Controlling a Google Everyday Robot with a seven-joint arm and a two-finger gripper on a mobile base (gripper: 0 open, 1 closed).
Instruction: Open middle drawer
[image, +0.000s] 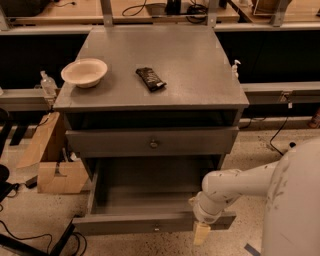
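Observation:
The middle drawer (150, 223) is the second grey metal drawer of the cabinet. It stands pulled out toward me, and its shallow grey tray (145, 192) shows empty. A small knob (156, 227) sits at the centre of its front. The uppermost drawer (154, 143) above it is pushed in. The lowest drawer is hidden below. My gripper (201, 232) points down at the right end of the open drawer's front, just in front of it, on the end of my white arm (235, 185).
On the cabinet top (190, 65) sit a cream bowl (84, 72) at the left and a dark snack bar (150, 79) in the middle. Cardboard boxes (52, 165) stand on the floor at the left. Cables (30, 240) lie at the lower left.

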